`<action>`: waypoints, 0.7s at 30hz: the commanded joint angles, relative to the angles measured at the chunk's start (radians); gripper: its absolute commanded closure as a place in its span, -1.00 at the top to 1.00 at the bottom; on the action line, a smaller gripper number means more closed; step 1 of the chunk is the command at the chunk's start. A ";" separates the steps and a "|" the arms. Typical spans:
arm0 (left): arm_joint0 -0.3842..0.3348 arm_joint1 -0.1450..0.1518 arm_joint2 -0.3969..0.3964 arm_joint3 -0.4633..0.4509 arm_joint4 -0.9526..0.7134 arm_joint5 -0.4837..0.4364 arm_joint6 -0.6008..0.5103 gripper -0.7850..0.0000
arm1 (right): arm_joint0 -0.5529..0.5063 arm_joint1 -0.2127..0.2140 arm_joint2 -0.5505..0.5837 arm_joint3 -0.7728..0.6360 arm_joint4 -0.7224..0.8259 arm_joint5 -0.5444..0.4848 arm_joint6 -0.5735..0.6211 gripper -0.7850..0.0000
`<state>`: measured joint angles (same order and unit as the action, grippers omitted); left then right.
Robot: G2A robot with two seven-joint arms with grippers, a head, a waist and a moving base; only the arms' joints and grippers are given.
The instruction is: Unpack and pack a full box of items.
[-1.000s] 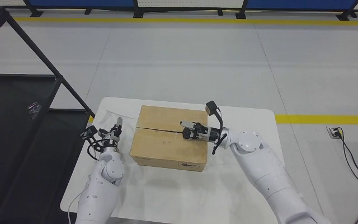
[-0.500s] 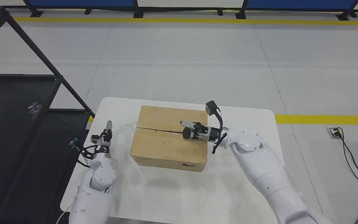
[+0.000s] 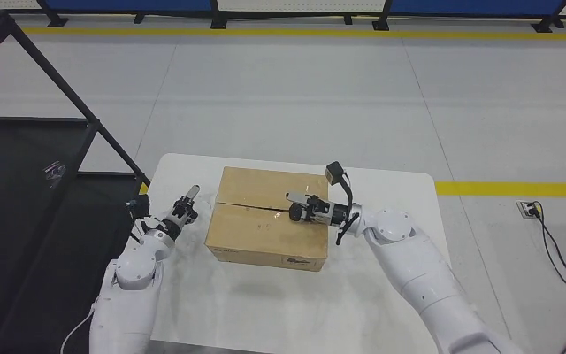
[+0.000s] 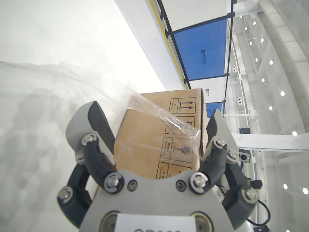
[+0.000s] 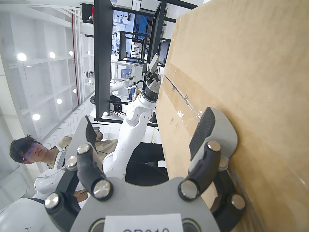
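Observation:
A closed brown cardboard box (image 3: 270,217) stands in the middle of the white table (image 3: 389,283), its top flaps meeting at a taped seam (image 3: 252,204). My right gripper (image 3: 292,203) hovers open over the seam on the box top; in the right wrist view one finger (image 5: 205,129) lies against the cardboard (image 5: 241,73). My left gripper (image 3: 190,196) is open at the box's left end, close to the seam. In the left wrist view its fingers frame the box's end face (image 4: 159,136), where loose clear tape (image 4: 169,119) sticks out.
A black metal frame (image 3: 80,115) stands left of the table. The table's front and right parts are bare white cloth. A yellow floor line (image 3: 500,188) runs to the right.
The left arm swung out to the left, then brought its gripper back toward the box's left end, pointing at the seam. The right arm and the box stayed put.

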<state>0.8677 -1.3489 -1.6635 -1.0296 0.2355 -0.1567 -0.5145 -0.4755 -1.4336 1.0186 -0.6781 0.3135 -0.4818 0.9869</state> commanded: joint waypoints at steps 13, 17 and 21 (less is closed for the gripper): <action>-0.134 0.029 -0.027 0.196 -0.248 0.048 -0.371 1.00 | -0.013 0.003 0.005 -0.020 -0.005 0.011 -0.002 1.00; -0.148 0.035 -0.027 0.222 -0.268 0.049 -0.364 1.00 | -0.011 0.002 0.003 -0.019 -0.007 0.012 0.000 1.00; -0.157 0.037 -0.011 0.235 -0.275 0.057 -0.338 0.78 | -0.008 0.001 0.003 -0.014 -0.005 0.011 0.003 1.00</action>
<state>0.7128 -1.3120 -1.6805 -0.7969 -0.0388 -0.1017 -0.8580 -0.4841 -1.4324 1.0213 -0.6936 0.3082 -0.4707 0.9894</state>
